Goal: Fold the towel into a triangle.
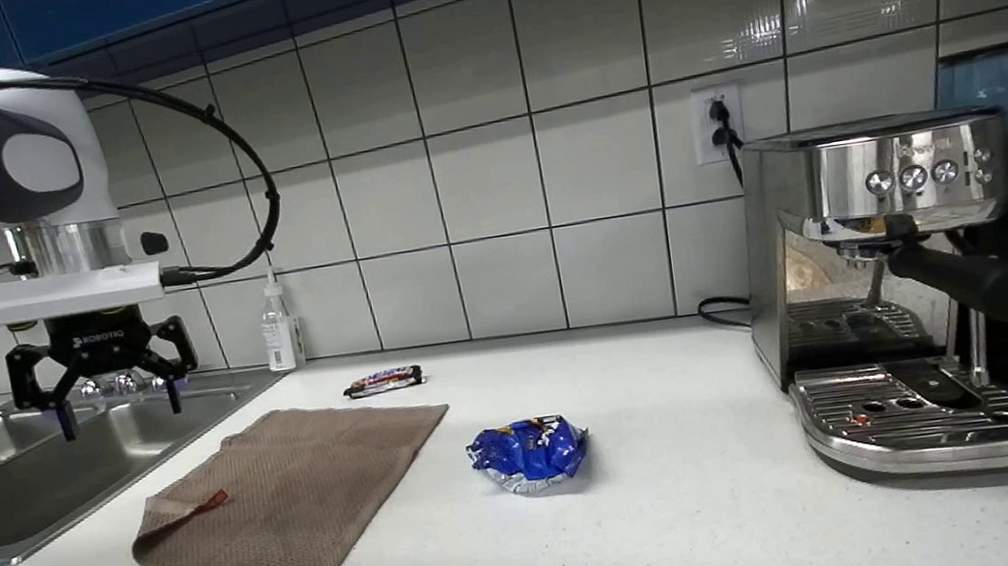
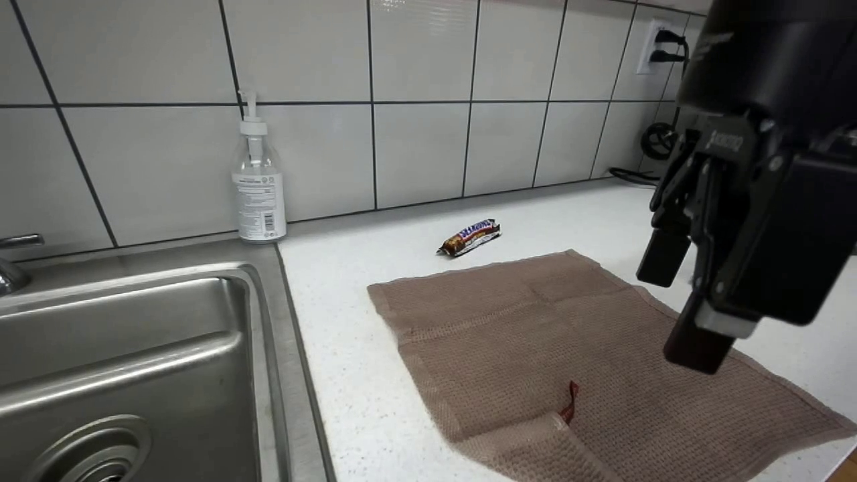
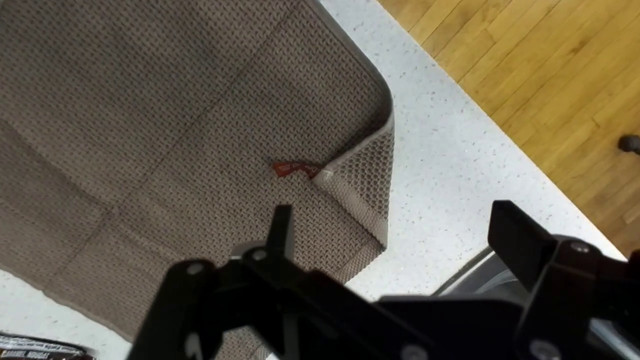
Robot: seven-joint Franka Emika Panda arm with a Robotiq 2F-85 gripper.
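Hand [image 1: 122, 414] is hanging above the work, fingers [image 3: 283, 230] standing wide apart, holding nothing and touching nothing. Below it the towel [image 3: 175, 125] is lying mostly flat on the table [image 1: 687, 493], not yet a triangle. One corner flap [image 3: 367, 180] is lying turned back over the cloth, a red tag [image 3: 295, 169] sticking out at its tip; in the wrist view it is showing between the fingers.

Judgement: the step is probably taking that corner flap for the diagonal fold. Doing it well is likely calling for centring the hand over the tip, coming straight down, pinching the flap alone; catching the layer beneath would be risking bunched cloth. Next: drawing the tip low towards the opposite corner [image 2: 569, 264], releasing once edges are matching.

Outward, below the hand: the sink [image 2: 291, 375] is bordering the table; a snack bar [image 2: 470, 237] is lying near the towel; a blue wrapper [image 1: 532, 455] is resting beside the towel, farther from the hand.
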